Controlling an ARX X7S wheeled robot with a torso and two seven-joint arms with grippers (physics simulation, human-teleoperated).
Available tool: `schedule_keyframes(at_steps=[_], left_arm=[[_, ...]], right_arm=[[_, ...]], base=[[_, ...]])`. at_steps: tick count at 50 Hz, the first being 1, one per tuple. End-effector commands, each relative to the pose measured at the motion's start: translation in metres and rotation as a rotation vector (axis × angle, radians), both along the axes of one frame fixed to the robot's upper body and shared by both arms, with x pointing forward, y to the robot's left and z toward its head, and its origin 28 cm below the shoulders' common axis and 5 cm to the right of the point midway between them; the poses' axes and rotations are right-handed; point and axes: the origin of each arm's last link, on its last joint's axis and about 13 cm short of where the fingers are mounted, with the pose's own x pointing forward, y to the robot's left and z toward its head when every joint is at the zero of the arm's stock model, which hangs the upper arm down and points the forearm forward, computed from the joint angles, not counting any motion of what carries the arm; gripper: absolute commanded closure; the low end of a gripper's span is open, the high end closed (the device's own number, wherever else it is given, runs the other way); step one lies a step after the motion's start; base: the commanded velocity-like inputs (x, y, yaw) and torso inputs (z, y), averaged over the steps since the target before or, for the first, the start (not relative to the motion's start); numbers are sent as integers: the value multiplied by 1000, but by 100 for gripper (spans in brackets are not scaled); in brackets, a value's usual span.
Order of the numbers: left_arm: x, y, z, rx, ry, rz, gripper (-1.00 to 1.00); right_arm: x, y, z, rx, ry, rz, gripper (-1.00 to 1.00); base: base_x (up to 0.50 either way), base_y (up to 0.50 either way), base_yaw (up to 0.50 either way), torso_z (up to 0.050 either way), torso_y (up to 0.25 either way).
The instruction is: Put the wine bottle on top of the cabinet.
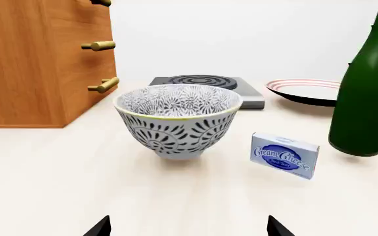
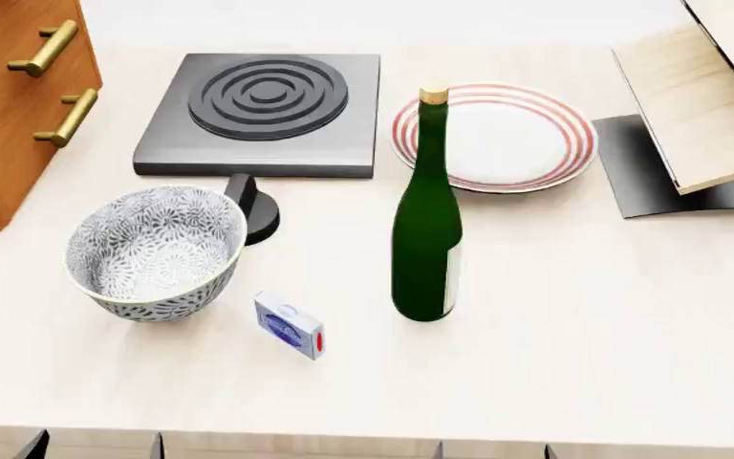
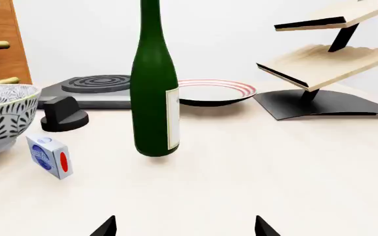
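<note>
So starting at the far left in our head view, we've got the cabinet (image 2: 4, 115), orange-brown wood with brass bar handles, sitting at the worktop (image 2: 572, 325) edge. Just in front of it and a bit right is the patterned bowl (image 2: 153, 251), upright, with a little black knob thing (image 2: 255, 208) right behind its rim. The flat stove burner (image 2: 261, 113) sits further back, touching nothing else as far as we can see.

Near the bowl's front right there's a small cream cheese box (image 2: 291, 325), standing on an edge and turned at an angle.

Then the wine bottle (image 2: 427, 229), roughly mid-worktop. It's standing upright on its base, long axis vertical, cork end pointing straight up, pale label facing right. Nothing is touching it. It's well apart from the cabinet, with the bowl and box in between. Behind it is the red-striped plate (image 2: 495, 137), and far right the pale wooden rack (image 2: 711, 96) on its dark base.

Claws: our left claw (image 1: 187, 228) shows only two dark fingertips, spread wide apart with nothing between them, facing the bowl. Our right claw (image 3: 184, 227) is the same deal, tips apart, empty, aimed at the bottle from well back.
</note>
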Motion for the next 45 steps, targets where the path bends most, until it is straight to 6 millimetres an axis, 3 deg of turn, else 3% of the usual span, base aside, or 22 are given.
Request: schedule_keyframes(at_steps=[1, 28, 45], left_arm=[[-1, 0, 0, 9, 0, 0, -100], [-1, 0, 2, -17, -23, -9, -100], [-11, -5, 36, -45, -120, -60, -100]], right_arm=[[0, 0, 0, -12, 0, 0, -100], [-3, -2, 5, 23, -21, -29, -100], [-8, 0, 37, 31, -118, -50, -100]], base=[[0, 0, 0, 0, 0], [0, 0, 0, 0, 0], [0, 0, 0, 0, 0]])
